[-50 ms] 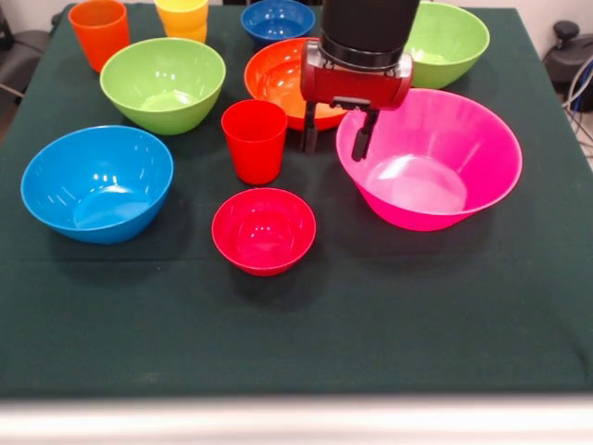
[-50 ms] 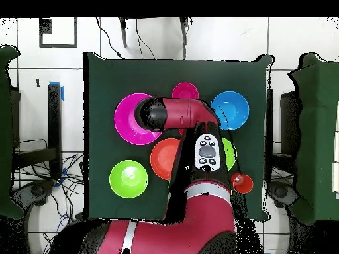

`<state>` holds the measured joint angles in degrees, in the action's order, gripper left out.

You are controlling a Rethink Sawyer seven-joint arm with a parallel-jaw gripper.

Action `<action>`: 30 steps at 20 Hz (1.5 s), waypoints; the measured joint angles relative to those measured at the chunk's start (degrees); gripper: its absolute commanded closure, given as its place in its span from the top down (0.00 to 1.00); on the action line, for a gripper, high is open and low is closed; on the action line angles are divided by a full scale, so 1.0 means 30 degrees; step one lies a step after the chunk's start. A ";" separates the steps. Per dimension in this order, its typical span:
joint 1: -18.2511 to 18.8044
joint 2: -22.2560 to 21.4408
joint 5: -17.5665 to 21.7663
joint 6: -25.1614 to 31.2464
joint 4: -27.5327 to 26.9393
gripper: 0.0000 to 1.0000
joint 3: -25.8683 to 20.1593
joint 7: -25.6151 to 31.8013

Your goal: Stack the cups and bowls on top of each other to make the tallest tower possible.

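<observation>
The tool (image 1: 336, 139) hangs with fingers spread wide and empty, straddling the left rim of the big pink bowl (image 1: 445, 176), right of the red cup (image 1: 254, 139).

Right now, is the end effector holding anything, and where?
Nothing held. The end effector is open, its fingers straddling the left rim of the big pink bowl, not closed on it.

no readable text, labels, numbers or signs anywhere

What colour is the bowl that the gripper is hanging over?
Pink. The gripper hangs open over the big pink bowl's rim; the front view shows it best.
</observation>
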<state>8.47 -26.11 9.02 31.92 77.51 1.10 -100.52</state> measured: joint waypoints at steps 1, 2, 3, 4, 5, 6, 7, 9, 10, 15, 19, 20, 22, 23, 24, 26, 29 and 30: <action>0.0009 0.0028 0.0077 0.0141 -0.0116 1.00 -0.0014 0.0000; 0.0036 0.0044 0.0194 0.0268 -0.0222 1.00 -0.0034 0.0000; 0.0064 0.0060 0.0311 0.0395 -0.0329 1.00 -0.0055 0.0000; 0.0088 0.0062 0.0394 0.0419 -0.0373 1.00 -0.0069 0.0000; 0.0125 0.0064 0.0516 0.0423 -0.0431 1.00 -0.0077 0.0000; 0.0139 0.0064 0.0568 0.0423 -0.0445 1.00 -0.0077 0.0000; 0.0173 0.0064 0.0694 0.0423 -0.0458 1.00 -0.0077 0.0000; 0.0226 0.0062 0.0874 0.0423 -0.0457 1.00 -0.0078 0.0000; 0.0254 0.0062 0.0963 0.0423 -0.0456 1.00 -0.0080 0.0000; 0.0478 0.0063 0.1159 0.0448 -0.0458 1.00 -0.0125 0.0000; 0.0579 0.0062 0.1177 0.0637 -0.0458 1.00 -0.0126 0.0000; 0.0579 0.0062 0.1177 0.0732 -0.0458 1.00 -0.0126 0.0000; 0.0576 0.0062 0.1177 0.1173 -0.0458 1.00 -0.0128 0.0000; 0.0577 0.0062 0.1177 0.1327 -0.0458 1.00 -0.0126 0.0000; 0.0575 0.0062 0.1177 0.1871 -0.0458 1.00 -0.0121 0.0000; 0.0576 0.0062 0.1177 0.2258 -0.0460 1.00 -0.0114 0.0000; 0.0573 0.0060 0.1177 0.2934 -0.0461 1.00 -0.0113 0.0000; 0.0572 0.0060 0.1177 0.3151 -0.0461 1.00 -0.0104 0.0000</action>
<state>10.18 -25.93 12.55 41.37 76.13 0.78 -100.52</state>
